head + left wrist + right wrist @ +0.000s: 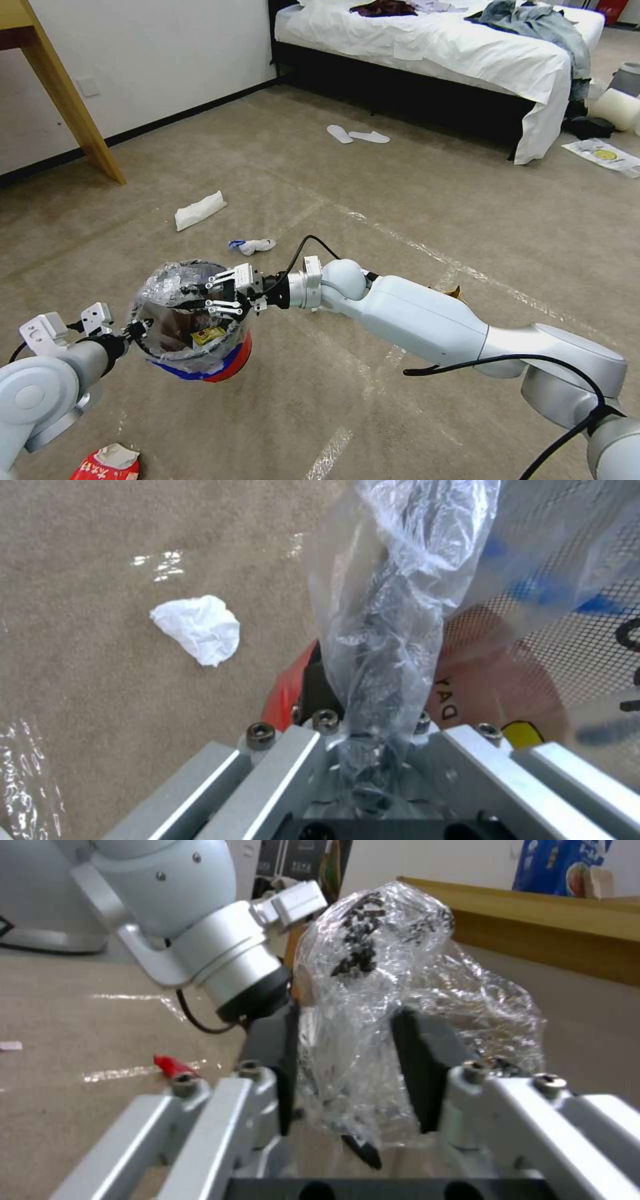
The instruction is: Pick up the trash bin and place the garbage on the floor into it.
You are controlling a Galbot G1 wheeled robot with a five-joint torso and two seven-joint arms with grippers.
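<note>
The trash bin [220, 367], red with a blue band and a crinkly clear bag over its rim, hangs tilted just above the floor [400, 200]. My left gripper [137, 328] is shut on its near-left rim; the left wrist view shows the bag and red wall [287, 690] pinched in that gripper [363, 715]. My right gripper [223, 297] is open at the opposite rim, its black pads [420, 1065] standing either side of a crumpled clear plastic wad. A yellow wrapper [208, 335] lies inside. Garbage on the carpet: white tissue [200, 210], white-blue scrap [252, 245], red wrapper [107, 465], crumpled tissue [199, 628].
A bed [467, 47] with white sheets stands at the back, two white slippers [357, 135] before it. A wooden table leg [73, 107] is at the back left. A grey bin [627, 77], a white roll and a printed sheet [603, 155] sit far right. Brown paper [455, 292] peeks from behind my right arm.
</note>
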